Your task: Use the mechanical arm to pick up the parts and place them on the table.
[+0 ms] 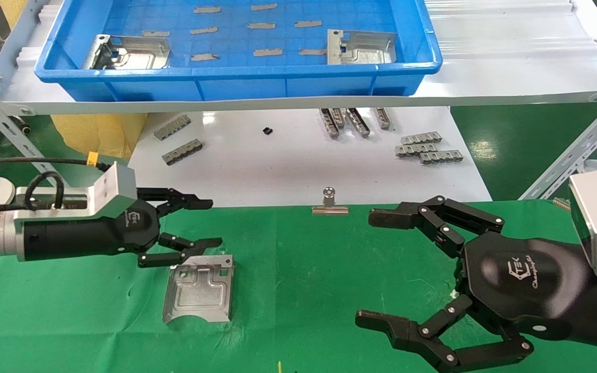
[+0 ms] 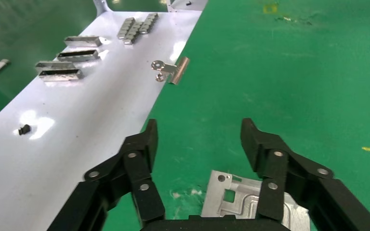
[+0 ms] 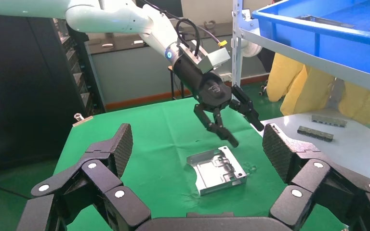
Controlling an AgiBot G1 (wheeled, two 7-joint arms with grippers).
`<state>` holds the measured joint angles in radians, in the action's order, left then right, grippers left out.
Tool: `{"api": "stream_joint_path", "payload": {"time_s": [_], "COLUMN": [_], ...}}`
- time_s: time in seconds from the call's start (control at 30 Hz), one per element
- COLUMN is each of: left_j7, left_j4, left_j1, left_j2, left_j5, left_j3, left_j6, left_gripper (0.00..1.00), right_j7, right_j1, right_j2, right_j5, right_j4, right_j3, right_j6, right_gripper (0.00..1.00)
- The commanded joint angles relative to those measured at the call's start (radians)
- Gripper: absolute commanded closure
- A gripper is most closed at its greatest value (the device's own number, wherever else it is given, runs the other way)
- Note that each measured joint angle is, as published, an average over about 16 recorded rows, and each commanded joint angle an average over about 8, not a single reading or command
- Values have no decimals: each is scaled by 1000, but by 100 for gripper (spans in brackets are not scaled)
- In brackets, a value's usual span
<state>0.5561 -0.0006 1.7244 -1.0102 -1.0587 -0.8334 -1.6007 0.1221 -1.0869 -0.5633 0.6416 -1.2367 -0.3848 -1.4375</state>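
Note:
One silvery stamped part [image 1: 199,293] lies flat on the green table [image 1: 303,280]; it also shows in the left wrist view [image 2: 241,199] and the right wrist view [image 3: 216,169]. My left gripper [image 1: 214,224] is open and empty, hovering just above the part's far edge, not touching it. In the left wrist view its fingertips [image 2: 150,134] stand wide apart with the part showing below them. Two more parts [image 1: 127,52] [image 1: 360,47] lie in the blue tray. My right gripper [image 1: 373,269] is open and empty over the green table at the right.
The blue tray [image 1: 236,77] sits on a raised shelf at the back, with small flat grey slips in it. Grey toothed strips [image 1: 428,147] and a small black piece [image 1: 267,131] lie on the glossy white surface. A metal binder clip [image 1: 329,203] stands at the cloth's far edge.

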Motion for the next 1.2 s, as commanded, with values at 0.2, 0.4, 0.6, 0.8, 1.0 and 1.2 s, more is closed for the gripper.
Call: {"api": "stream_joint_path", "payload": {"time_s": [0.2, 0.4, 0.6, 0.8, 1.0, 1.2], "left_j7": [-3, -37, -110, -185, -260, -334], "left_j4": [-4, -70, -195, -323, -452, -580], "left_j1": [-4, -35, -99, -164, -229, -294], "left_j2": [2, 22, 61, 101, 140, 180], "left_j5": [4, 18, 50, 83, 116, 148], "left_j3": [4, 29, 83, 139, 194, 250], "left_j6": [0, 5, 16, 26, 37, 47], "left_gripper": [0, 0, 0, 0, 0, 0], "right_j7": [0, 0, 0, 0, 0, 0], "right_j1": [0, 0, 0, 0, 0, 0], "right_j2": [0, 0, 0, 0, 0, 0], "right_j5": [0, 0, 0, 0, 0, 0], "right_j4": [0, 0, 0, 0, 0, 0], "right_j3": [0, 0, 0, 0, 0, 0], "right_j6": [0, 0, 0, 0, 0, 0], "right_gripper": [0, 0, 0, 0, 0, 0]}}
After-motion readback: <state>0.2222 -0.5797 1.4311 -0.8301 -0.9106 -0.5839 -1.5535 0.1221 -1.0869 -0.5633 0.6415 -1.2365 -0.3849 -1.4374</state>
